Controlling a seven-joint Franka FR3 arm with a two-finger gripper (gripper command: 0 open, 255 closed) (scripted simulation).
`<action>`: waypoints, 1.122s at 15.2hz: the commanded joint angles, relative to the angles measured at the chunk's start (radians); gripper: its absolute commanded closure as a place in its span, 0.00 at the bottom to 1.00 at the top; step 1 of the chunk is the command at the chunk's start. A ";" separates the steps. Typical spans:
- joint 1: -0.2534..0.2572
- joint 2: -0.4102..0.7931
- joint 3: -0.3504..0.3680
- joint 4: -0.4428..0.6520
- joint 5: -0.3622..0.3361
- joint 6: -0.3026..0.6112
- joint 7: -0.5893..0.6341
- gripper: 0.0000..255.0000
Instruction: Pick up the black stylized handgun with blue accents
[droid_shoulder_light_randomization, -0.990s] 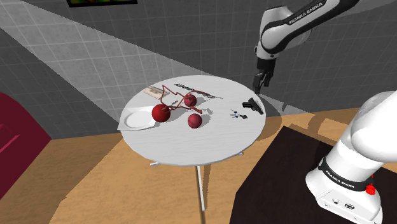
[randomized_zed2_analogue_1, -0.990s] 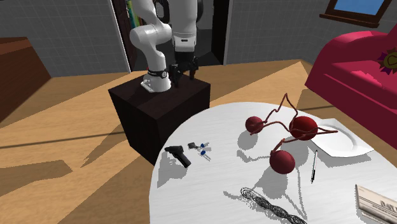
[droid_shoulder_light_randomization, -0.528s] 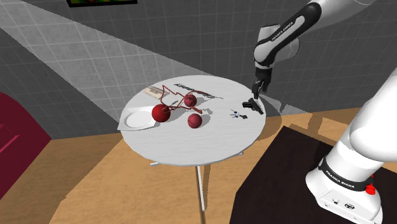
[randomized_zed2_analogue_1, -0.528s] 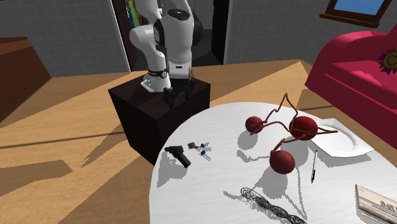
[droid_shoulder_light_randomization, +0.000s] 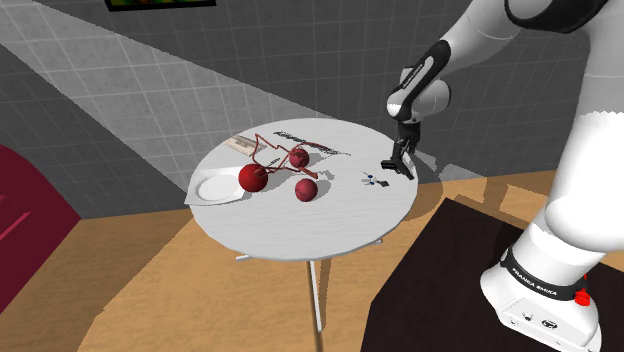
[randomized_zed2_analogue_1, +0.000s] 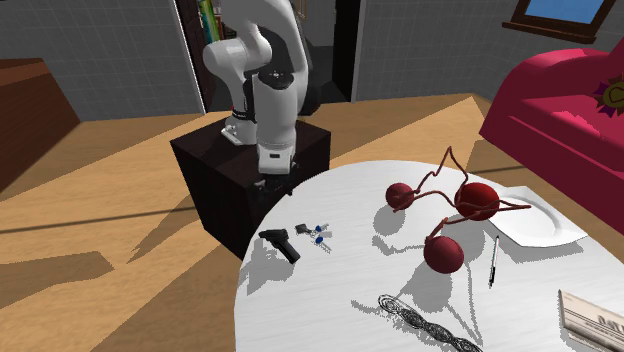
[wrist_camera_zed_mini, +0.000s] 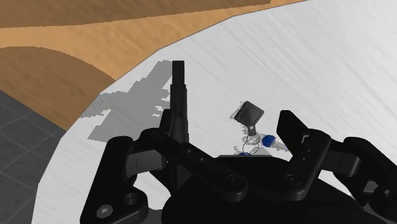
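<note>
Keys (wrist_camera_zed_mini: 249, 116) lie just beside black handgun (wrist_camera_zed_mini: 179, 95), tool (wrist_camera_zed_mini: 210, 149) spread wide above them.

A round white table (droid_shoulder_light_randomization: 300, 230) stands on a wooden floor (droid_shoulder_light_randomization: 140, 290), in front of a grey tiled wall (droid_shoulder_light_randomization: 120, 90). Around its middle lie three dark red balls (droid_shoulder_light_randomization: 252, 178), joined by thin red stems. A white plate (droid_shoulder_light_randomization: 212, 188) lies at the edge toward the dark red sofa (randomized_zed2_analogue_1: 560, 90), just beside one ball, with a pen (randomized_zed2_analogue_1: 494, 262) near it. A small keyring with blue parts (randomized_zed2_analogue_1: 320, 235) lies near the opposite edge. A coil of dark wire (randomized_zed2_analogue_1: 415, 320) and a folded printed paper (randomized_zed2_analogue_1: 590, 318) lie along the edge toward the wall.
</note>
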 joint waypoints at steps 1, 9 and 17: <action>-0.030 0.079 0.009 0.052 0.033 0.023 -0.037 0.00; -0.096 0.260 0.049 0.164 0.094 0.086 -0.091 0.00; -0.108 0.306 0.065 0.176 0.109 0.120 -0.099 1.00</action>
